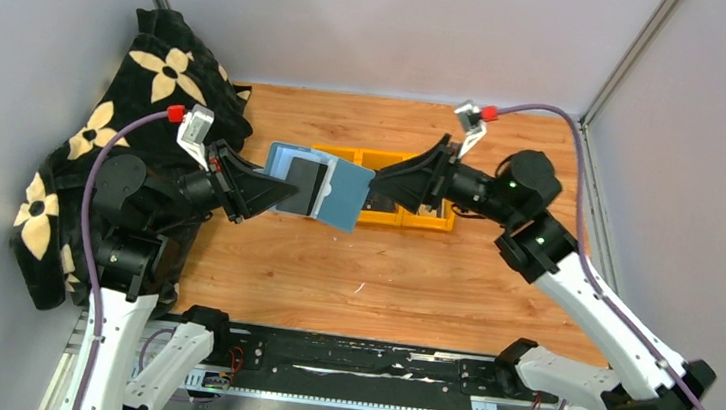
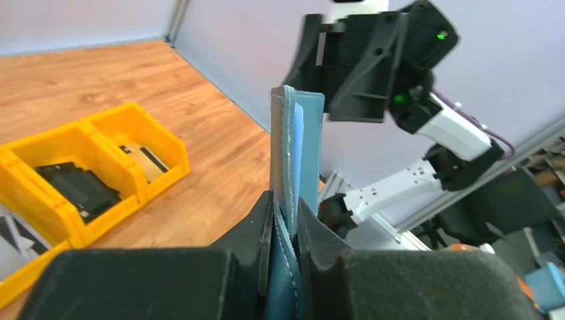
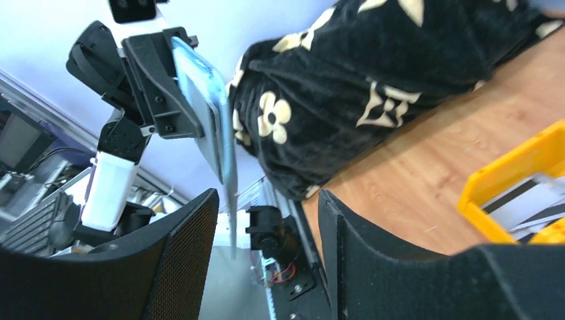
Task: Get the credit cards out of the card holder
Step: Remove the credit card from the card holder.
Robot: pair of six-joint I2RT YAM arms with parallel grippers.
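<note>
Card holder (image 1: 342, 195) is up off the worktop (image 1: 382, 277), spread open between our two arms. Do we agree, Sam?

We do, Lee. Our left hand (image 2: 285, 223) is clamped tight on the edge at its own side. We reckon that's the point of it: one arm acts as a vice so the other can pull against it.

And our right hand (image 3: 266, 207)?

Fingers apart, with the free edge of the holder running down between them. We can't see either finger touching it. Our guess is that it's lined up to pinch a card and isn't gripping yet.

From above we make out a dark card (image 1: 307, 186) lying against the pale inside. Any more tucked behind it?

We cannot tell. From the left wrist we only get thin layers edge-on.

Why hold it in the air, we wonder?

Probably so the free edge points at the right arm, with the yellow bins (image 2: 86, 223) just behind for a short drop. We see dark cards (image 2: 80, 187) in one bin and a paler one (image 2: 143, 157) in the next.

So some are out and at least one is left, by our reading.

Agreed. The risk we see is the holder twisting in the clamp when a card drags.
</note>
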